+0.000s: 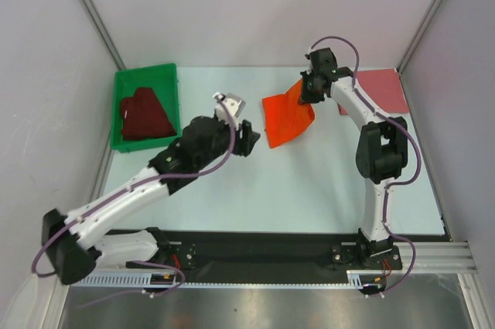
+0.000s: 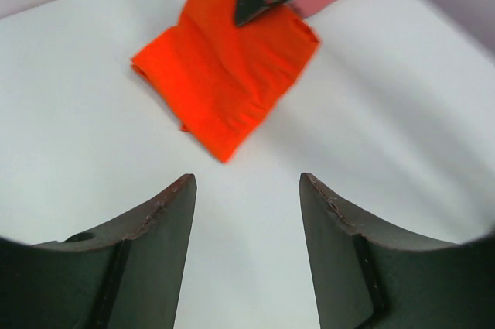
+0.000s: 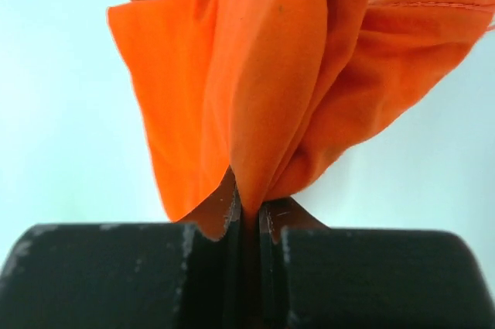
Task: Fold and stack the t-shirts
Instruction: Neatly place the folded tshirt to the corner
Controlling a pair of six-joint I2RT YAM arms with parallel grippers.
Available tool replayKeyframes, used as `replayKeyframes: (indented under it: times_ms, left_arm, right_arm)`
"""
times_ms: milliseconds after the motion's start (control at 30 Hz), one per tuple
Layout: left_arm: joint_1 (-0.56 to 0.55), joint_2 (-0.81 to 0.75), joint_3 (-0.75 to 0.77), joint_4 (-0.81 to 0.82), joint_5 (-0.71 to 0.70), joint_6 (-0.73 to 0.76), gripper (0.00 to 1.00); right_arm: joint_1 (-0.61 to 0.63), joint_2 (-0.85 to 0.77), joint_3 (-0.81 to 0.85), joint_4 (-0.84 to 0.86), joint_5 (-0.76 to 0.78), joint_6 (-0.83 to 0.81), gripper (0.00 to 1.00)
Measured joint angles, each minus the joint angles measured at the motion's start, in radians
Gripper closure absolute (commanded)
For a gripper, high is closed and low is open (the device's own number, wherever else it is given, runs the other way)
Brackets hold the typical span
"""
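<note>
We see the orange t-shirt [image 1: 288,118] on the white table [image 1: 309,190], near the middle and a bit toward the far side. It is folded into a small, thick shape. Its near part lies on the table and its far corner is lifted up.

The right claw [image 1: 312,90] is pinching that lifted corner. In the right wrist view, its two fingers [image 3: 215,219] are pressed together with a bunch of orange cloth squeezed between them. The cloth fans out past them in soft folds.

The left claw [image 1: 249,137] is high above the table, to the left of the orange t-shirt, and does not touch it. In the left wrist view, its two fingers are spread wide apart, with only bare table between them. The folded orange cloth lies ahead of them.

The pink t-shirt [image 1: 383,89] lies flat at the far right corner of the table, behind the right arm. The dark maroon t-shirt [image 1: 145,116] sits inside the green bin [image 1: 147,75] at the far left corner of the table.
</note>
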Motion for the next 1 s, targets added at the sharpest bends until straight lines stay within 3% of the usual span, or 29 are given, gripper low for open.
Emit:
replayKeyframes:
  times_ms: [100, 267, 667, 1000]
  left_arm:
    - [-0.013, -0.170, -0.098, -0.031, 0.062, -0.107, 0.38]
    - [-0.016, -0.274, -0.205, -0.115, 0.103, -0.175, 0.39]
    - [-0.020, -0.244, -0.233, -0.207, 0.133, -0.123, 0.39]
    - [-0.021, -0.199, -0.251, -0.192, 0.137, -0.105, 0.39]
  right_arm:
    - [-0.001, 0.020, 0.087, -0.084, 0.089, -0.093, 1.00]
    - [-0.015, 0.079, 0.251, -0.195, 0.183, -0.206, 1.00]
    - [-0.102, 0.231, 0.600, -0.309, 0.253, -0.451, 1.00]
    - [-0.137, 0.237, 0.615, -0.301, 0.261, -0.550, 1.00]
